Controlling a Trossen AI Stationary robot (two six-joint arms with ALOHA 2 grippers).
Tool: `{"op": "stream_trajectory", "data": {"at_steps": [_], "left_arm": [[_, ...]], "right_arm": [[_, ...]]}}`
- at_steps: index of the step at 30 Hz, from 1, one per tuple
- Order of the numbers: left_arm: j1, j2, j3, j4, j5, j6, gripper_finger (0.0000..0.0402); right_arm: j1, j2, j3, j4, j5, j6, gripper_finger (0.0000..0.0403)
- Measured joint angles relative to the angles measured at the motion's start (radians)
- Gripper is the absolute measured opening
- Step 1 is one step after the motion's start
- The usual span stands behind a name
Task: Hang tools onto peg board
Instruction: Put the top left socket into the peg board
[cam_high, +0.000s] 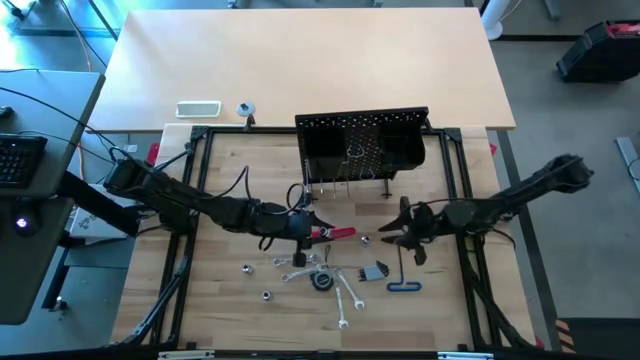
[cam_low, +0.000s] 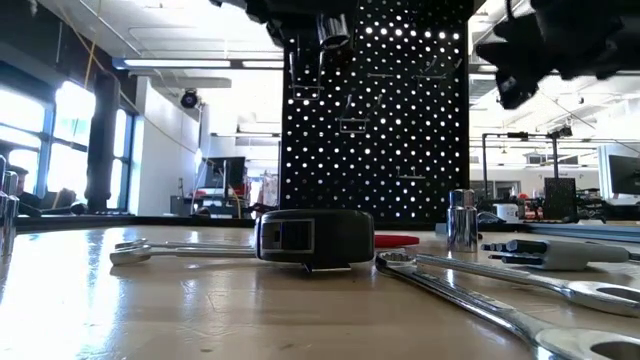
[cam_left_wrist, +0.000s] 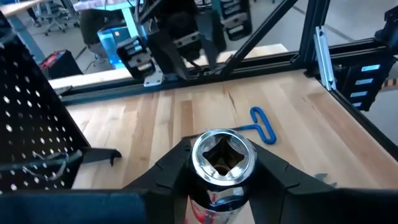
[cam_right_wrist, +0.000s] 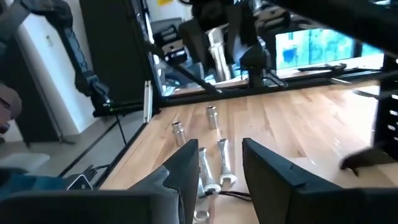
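Socket in left grip: we see a silver socket (cam_left_wrist: 222, 163) closest to the lens in the left wrist view, clamped between the left gripper's (cam_left_wrist: 222, 177) two fingers, square drive hole facing out.
Left gripper location: it hovers above the table (cam_high: 230, 170) just in front of the peg board's (cam_high: 362, 146) left end, in the high view (cam_high: 300, 225).
Peg board: it stands upright at the back of the work area; several thin silver pieces appear to hang on it, but they are too small for us to identify.
Loose tools: wrenches (cam_high: 345, 298), small sockets (cam_high: 247, 268), a tape measure (cam_low: 314, 238), a red-handled tool (cam_high: 336, 233) and a blue-handled key (cam_high: 403, 283) lie on the table in front of the board.
Right gripper: we see its jaws (cam_right_wrist: 217, 165) standing apart with nothing between them; it hangs to the right of the loose tools (cam_high: 405, 235).
Risk, slip: we judge the smooth round socket could rotate or drop from the two-finger clamp.
Risk, miss: a socket needs its hole lined up on a peg; a small offset would push the board or drop the part.
Risk, collision: both arms sit close in front of the board; we expect contact if either one crosses the centre.
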Motion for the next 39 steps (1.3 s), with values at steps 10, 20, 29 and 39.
{"op": "stream_trajectory", "data": {"at_steps": [10, 20, 29, 39], "left_arm": [[-0.034, 0.000, 0.162, -0.146, -0.020, 0.085, 0.0108], [-0.042, 0.003, 0.219, -0.124, 0.022, 0.093, 0.0108], [-0.042, 0.049, 0.220, -0.024, 0.086, 0.093, 0.0108], [-0.043, 0.103, 0.220, 0.016, 0.090, 0.104, 0.0108]], "right_arm": [[0.116, 0.215, 0.281, -0.130, 0.171, -0.268, 0.0155], [0.136, 0.341, 0.511, -0.319, 0.328, -0.203, 0.0238], [0.158, 0.468, 0.595, -0.309, 0.448, -0.204, 0.0234], [0.200, 0.513, 0.670, -0.289, 0.540, -0.279, 0.0233]]}}
